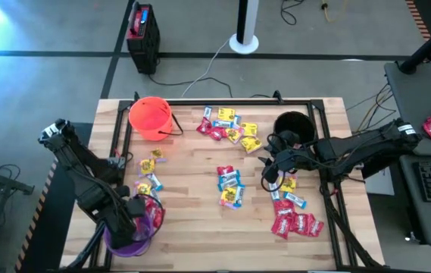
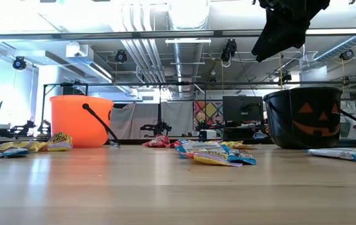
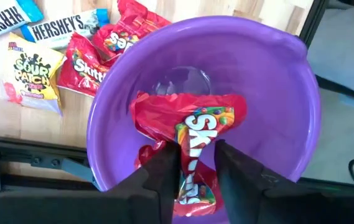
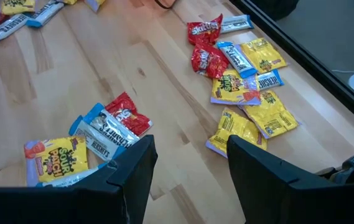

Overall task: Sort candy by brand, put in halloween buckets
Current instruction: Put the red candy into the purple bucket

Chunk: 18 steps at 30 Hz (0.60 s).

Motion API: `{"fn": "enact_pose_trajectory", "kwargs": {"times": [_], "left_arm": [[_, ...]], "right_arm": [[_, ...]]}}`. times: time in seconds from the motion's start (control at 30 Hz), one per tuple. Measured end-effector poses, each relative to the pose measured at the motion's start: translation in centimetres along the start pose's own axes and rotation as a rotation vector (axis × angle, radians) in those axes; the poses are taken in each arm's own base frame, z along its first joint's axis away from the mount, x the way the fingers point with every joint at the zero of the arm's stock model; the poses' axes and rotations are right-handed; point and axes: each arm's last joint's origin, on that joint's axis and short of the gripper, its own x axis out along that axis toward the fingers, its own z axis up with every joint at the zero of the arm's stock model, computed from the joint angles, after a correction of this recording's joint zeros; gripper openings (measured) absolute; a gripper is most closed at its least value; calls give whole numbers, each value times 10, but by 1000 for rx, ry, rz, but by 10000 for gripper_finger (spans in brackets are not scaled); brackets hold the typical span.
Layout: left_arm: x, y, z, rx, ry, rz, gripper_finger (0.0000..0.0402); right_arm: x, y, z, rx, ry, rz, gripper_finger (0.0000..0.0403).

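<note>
A red Skittles packet (image 3: pixel 192 146) is seen between the fingers of the left gripper (image 3: pixel 195 165), directly above the purple bucket (image 3: pixel 288 112); whether it is gripped or already loose cannot be told. The jaws should be opened fully before the arm is lifted. The right gripper (image 4: pixel 192 165) is held open and empty over bare table beside the black bucket

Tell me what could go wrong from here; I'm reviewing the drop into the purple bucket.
The Skittles packet sits between the left gripper fingers over the purple bucket; it may cling and lift back out when the arm rises. The bucket stands at the table's near edge, so a bump could push it off. Loose candy lies against the bucket and could be swept aside.
</note>
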Motion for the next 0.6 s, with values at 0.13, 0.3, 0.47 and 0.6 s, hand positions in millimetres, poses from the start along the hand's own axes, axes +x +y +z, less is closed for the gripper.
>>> {"fn": "enact_pose_trajectory", "kwargs": {"times": [0.13, 0.3, 0.47, 0.6], "left_arm": [[-2, -1, 0, -37, 18, -16, 106], [-2, -2, -1, -54, 17, -23, 127], [-2, -2, 0, -69, 5, -17, 158], [-2, -1, 0, -95, -6, -12, 190]], "right_arm": [[0, 0, 0, 0, 0, 0, 192], [0, 0, 0, 0, 0, 0, 192], [0, 0, 0, 0, 0, 0, 192], [0, 0, 0, -1, 0, 0, 192]]}}
